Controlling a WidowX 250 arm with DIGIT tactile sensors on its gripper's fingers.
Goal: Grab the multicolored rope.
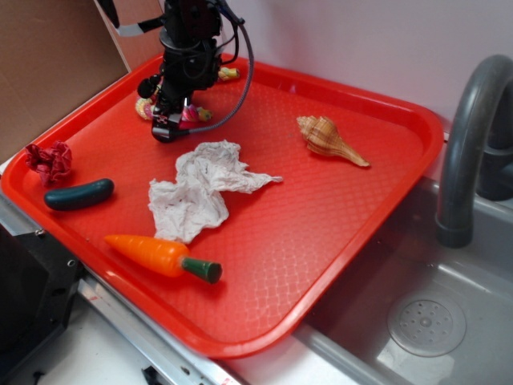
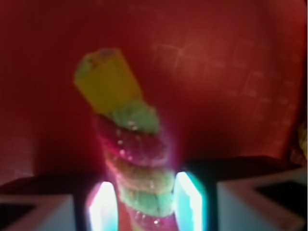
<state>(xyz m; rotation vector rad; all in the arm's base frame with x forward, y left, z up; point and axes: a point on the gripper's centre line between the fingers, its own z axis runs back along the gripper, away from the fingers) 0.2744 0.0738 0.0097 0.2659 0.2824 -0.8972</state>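
Pinching the multicolored rope (image 2: pixel 139 159) between both pads, my gripper (image 2: pixel 144 207) sits low at the tray's (image 1: pixel 337 241) far corner — rope running ahead of the fingertips (image 2: pixel 190 202), white paper wad (image 1: pixel 200 188) just in front, nearer the camera.

The exterior view is evenly and softly lit, fairly sharp, with faint shadows under the objects on the red tray (image 1: pixel 337 241). The wrist view is dim, red-tinted and blurred; the multicolored rope (image 2: pixel 130 159) is out of focus, and the end effector (image 2: pixel 147 204) fingers glare white-cyan.
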